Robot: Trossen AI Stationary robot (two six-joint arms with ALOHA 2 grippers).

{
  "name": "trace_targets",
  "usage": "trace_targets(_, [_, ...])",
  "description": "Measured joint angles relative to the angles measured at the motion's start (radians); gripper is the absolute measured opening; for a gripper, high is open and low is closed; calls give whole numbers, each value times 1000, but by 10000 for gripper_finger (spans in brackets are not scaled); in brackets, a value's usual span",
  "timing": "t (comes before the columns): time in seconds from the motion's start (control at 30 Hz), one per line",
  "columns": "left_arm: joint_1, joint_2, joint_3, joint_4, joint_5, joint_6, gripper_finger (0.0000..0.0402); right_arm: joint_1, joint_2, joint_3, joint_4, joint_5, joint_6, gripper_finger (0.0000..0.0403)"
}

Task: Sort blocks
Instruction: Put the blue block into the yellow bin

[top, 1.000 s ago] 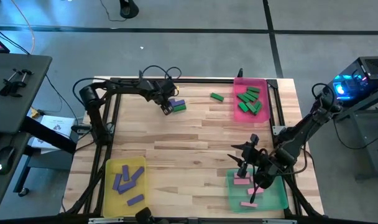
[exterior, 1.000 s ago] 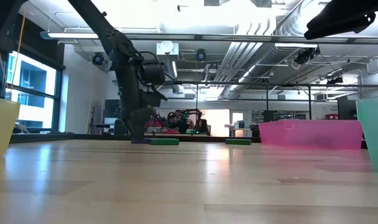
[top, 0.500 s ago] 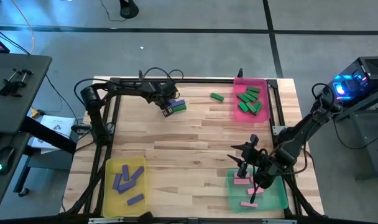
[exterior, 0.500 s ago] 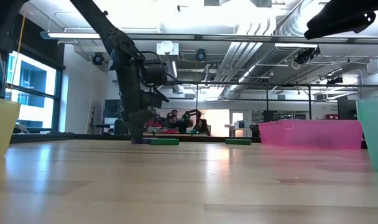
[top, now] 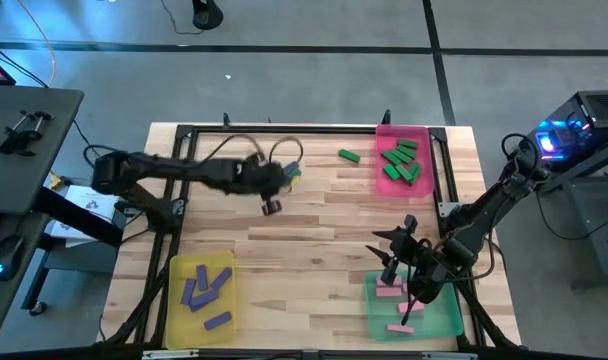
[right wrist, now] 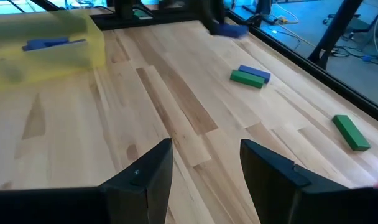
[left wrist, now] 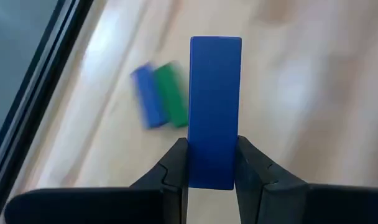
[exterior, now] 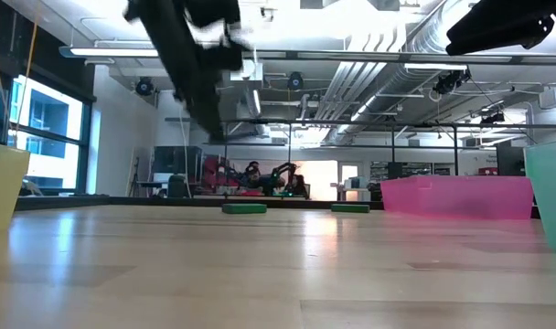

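Since a second ago, when my left gripper [left wrist: 211, 163] was down at the little pile near the far edge of the desk [top: 314, 230], I have lifted it and pulled it toward the middle. It is now squeezed tight on one blue block [left wrist: 214, 112], and the block stands straight up between my fingers [left wrist: 175, 168]. Behind my left gripper, two blocks lie flat on the wood, touching side by side: a green block [left wrist: 173, 94] and another blue block [left wrist: 147, 98]. They are near the dark frame at the desk's far edge.

Ahead of my left gripper there is lots of bare wood to move over. The yellow tray [top: 202, 295] with blue blocks sits at the near left corner, well apart from it.

My right gripper [right wrist: 204, 163] waits over the green tray [top: 416, 309], with its fingers apart and nothing in them.
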Motion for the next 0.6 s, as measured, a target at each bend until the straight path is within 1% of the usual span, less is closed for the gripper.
trace_targets(0.13, [-205,-75,0,57,-6,-15,59,0,0,0,-18,3,13,171])
trace_targets(0.23, [-362,-98,1,104,-14,38,59,0,0,0,-18,4,12,171])
trace_targets(0.33, [-506,-98,1,126,-86,44,59,0,0,0,-18,4,11,171])
trace_targets(0.4, [-586,-93,1,148,-136,-13,59,0,0,0,-19,4,10,171])
trace_targets(0.6, [-792,-79,1,164,-260,-275,59,0,1,0,-23,11,2,171])
